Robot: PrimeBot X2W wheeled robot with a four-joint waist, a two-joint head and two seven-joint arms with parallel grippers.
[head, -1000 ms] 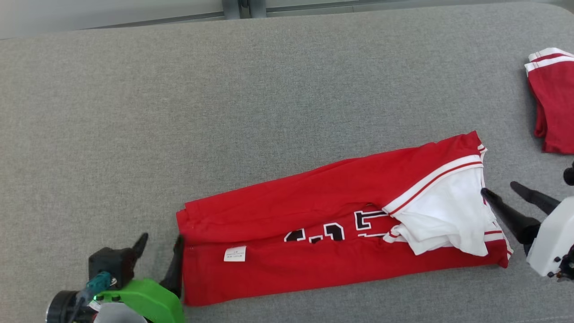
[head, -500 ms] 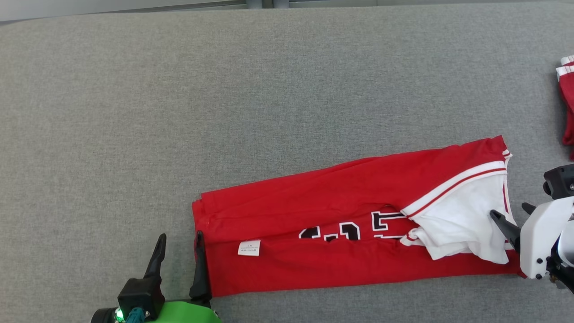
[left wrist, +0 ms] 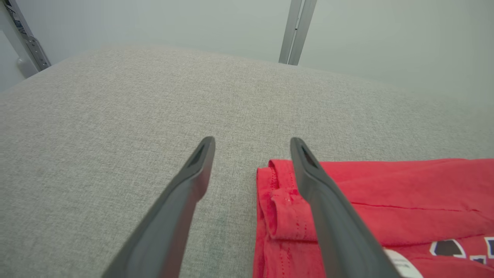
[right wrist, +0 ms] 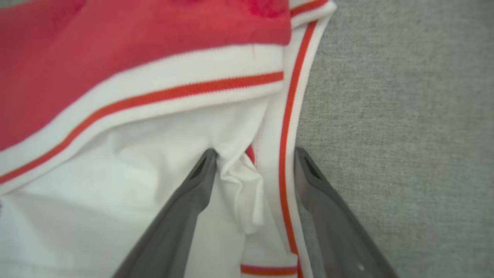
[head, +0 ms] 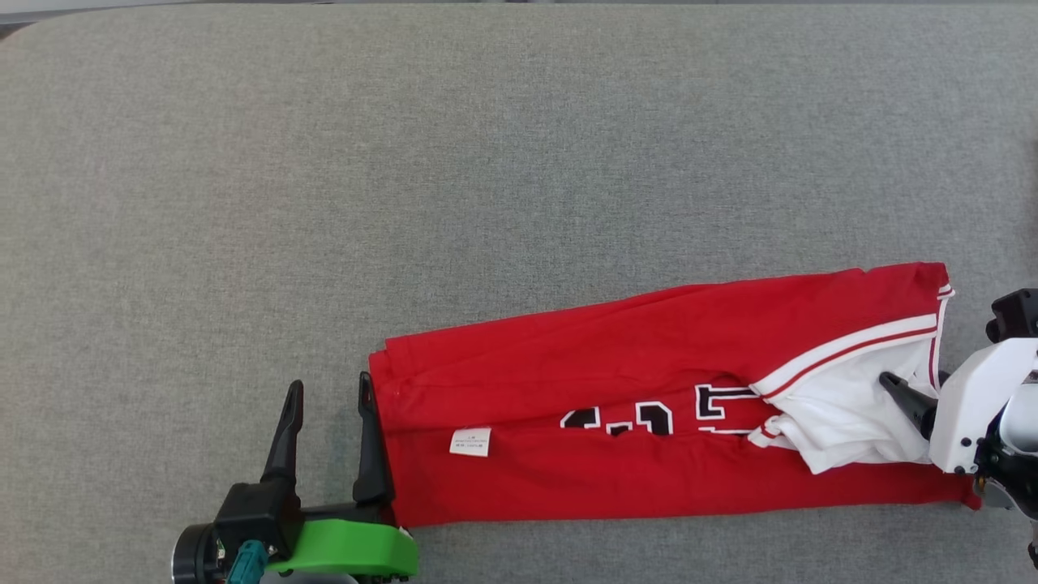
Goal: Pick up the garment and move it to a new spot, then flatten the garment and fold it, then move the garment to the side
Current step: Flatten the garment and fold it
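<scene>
Garment (head: 649,422), red and folded into a long strip, lies on the grey padded surface (head: 486,162) toward five o'clock in the head view. Its length runs roughly nine to three, with the three o'clock end a little higher. Black-and-white lettering (head: 649,418) shows partway along the fold, and a small white label (head: 470,442) sits near the nine o'clock end. At the three o'clock end a white panel (head: 843,410) is turned out, edged with white-and-red striped trim (head: 851,350).

The left gripper (head: 330,381) sits at seven o'clock, fingers pointing to twelve and spread wide apart. One finger is over bare grey surface and the other lies right along the garment's nine o'clock end. Its wrist view shows that finger just over the red hem (left wrist: 276,200). Nothing is pinched between them.

The right gripper (right wrist: 255,151) comes in from four o'clock, pointing toward ten. Its fingers are spread wide too, one over the white panel and one over the grey surface just outside the trim. A bunched fold of white cloth and the striped edge sit in the gap, so the cloth is straddled, not gripped
</scene>
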